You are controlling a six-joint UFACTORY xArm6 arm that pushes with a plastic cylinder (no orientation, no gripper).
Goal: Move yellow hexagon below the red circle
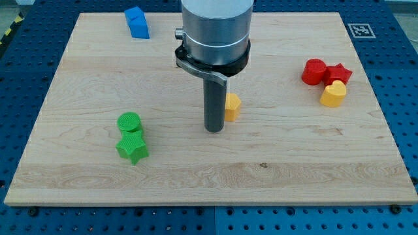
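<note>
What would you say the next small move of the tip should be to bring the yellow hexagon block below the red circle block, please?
Probably a push towards the view's right. My tip sits directly on the view's left of the yellow hexagon block, seemingly touching it, while the red circle block lies far to the view's right, beside a red star block and a yellow heart block on the wooden board.

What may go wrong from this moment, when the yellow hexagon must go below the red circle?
1. My tip touches the yellow hexagon at its left edge only, so the block may slip sideways off the rod.
2. The yellow heart already lies just below the red circle, beside the red star; the arriving hexagon may knock these away.
</note>
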